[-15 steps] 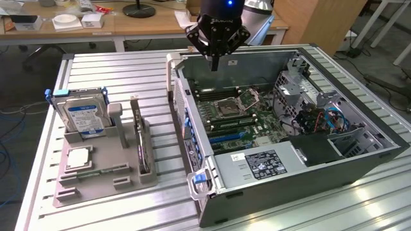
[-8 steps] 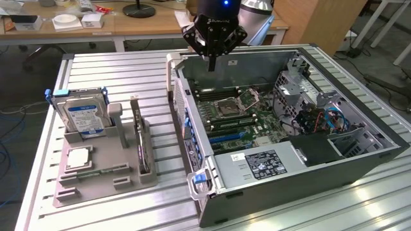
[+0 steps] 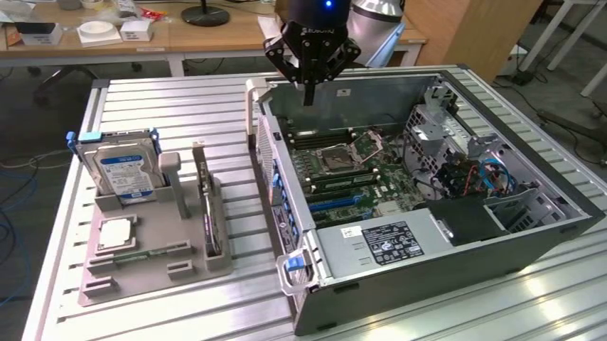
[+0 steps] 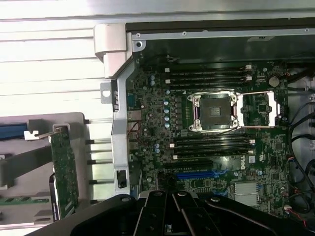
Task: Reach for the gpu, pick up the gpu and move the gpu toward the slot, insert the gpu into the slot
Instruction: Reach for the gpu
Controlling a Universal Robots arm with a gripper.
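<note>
The gpu (image 3: 207, 206) is a thin dark card standing on edge in a grey holder (image 3: 190, 268), at the exterior view's left of the open computer case. In the wrist view the gpu (image 4: 64, 172) shows its green board, with a metal bracket at one end. My gripper (image 3: 308, 99) hangs shut and empty over the far end of the case, above the motherboard and well apart from the card. Its black fingers (image 4: 170, 216) meet above the board. A blue slot (image 3: 334, 202) lies on the motherboard near the power supply, and the wrist view shows the slot (image 4: 197, 174) bare.
A blue-labelled hard drive (image 3: 124, 170) stands in the holder beside a square silver chip (image 3: 114, 233). The case wall (image 3: 275, 163) rises between holder and motherboard. Cables and drive cages (image 3: 474, 170) crowd the case's right side. A wooden desk (image 3: 142, 35) stands behind.
</note>
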